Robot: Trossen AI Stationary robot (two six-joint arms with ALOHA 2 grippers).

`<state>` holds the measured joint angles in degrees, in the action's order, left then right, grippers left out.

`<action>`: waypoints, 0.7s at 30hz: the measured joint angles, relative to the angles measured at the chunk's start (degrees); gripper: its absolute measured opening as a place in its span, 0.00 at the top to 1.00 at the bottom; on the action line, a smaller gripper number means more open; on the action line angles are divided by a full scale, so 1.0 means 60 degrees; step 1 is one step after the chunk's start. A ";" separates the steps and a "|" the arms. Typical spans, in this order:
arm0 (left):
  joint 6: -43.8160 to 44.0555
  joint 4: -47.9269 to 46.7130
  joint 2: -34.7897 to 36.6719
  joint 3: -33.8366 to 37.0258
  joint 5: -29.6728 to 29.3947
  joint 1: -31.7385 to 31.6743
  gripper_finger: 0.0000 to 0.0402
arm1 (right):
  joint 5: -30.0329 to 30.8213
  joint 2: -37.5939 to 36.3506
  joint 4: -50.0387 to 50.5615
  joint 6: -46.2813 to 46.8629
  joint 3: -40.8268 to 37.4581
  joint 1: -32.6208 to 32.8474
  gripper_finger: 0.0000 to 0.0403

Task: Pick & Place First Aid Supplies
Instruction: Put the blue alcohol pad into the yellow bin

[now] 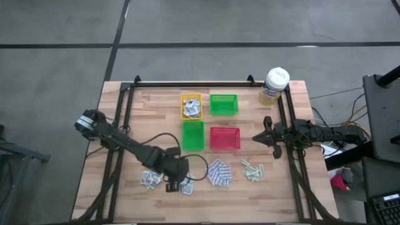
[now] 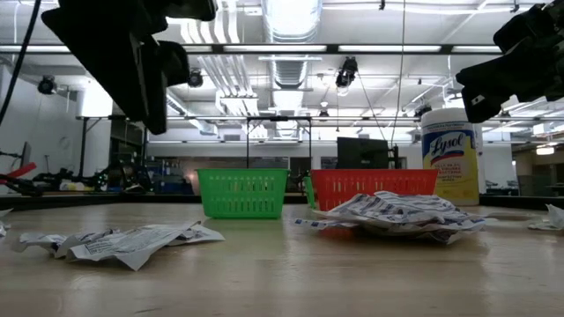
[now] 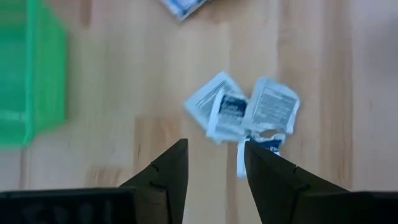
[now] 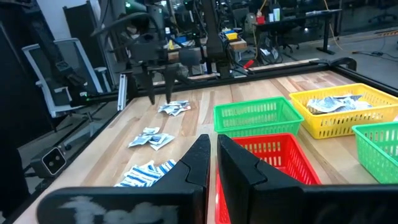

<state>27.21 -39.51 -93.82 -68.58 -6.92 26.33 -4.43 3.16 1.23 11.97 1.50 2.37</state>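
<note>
White-grey sachets [image 3: 242,112] lie loose and flat on the wooden table, near its front edge. My left gripper [image 3: 214,155] hovers open just above them, pointing steeply down, and touches nothing; in the high view it [image 1: 174,183] stands between two small sachet piles [image 1: 150,179] [image 1: 186,187]. Right of them lie blue-and-white pads [image 1: 219,172] and pale green strips [image 1: 252,170]. My right gripper [image 4: 212,155] waits shut and level at the table's right edge [image 1: 265,136], holding nothing.
Four small trays stand mid-table: a yellow one [image 1: 191,106] holding sachets, a green one [image 1: 224,104], another green one [image 1: 193,134] and a red one [image 1: 225,138]. A yellow canister with a white lid [image 1: 275,85] stands at the far right corner.
</note>
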 joint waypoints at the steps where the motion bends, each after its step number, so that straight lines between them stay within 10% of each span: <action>1: -0.0314 0.0278 0.0000 0.0106 -0.0012 0.0003 0.63 | 0.0000 0.0000 0.0000 0.0000 0.0000 -0.0002 0.93; 21: -0.2400 0.3924 -0.0236 0.1811 -0.0645 -0.0067 0.63 | 0.0000 0.0000 -0.0002 -0.0002 -0.0003 -0.0002 0.93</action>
<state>12.82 -15.97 -95.24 -57.71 -10.79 25.93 -4.43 3.16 1.22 11.95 1.48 2.36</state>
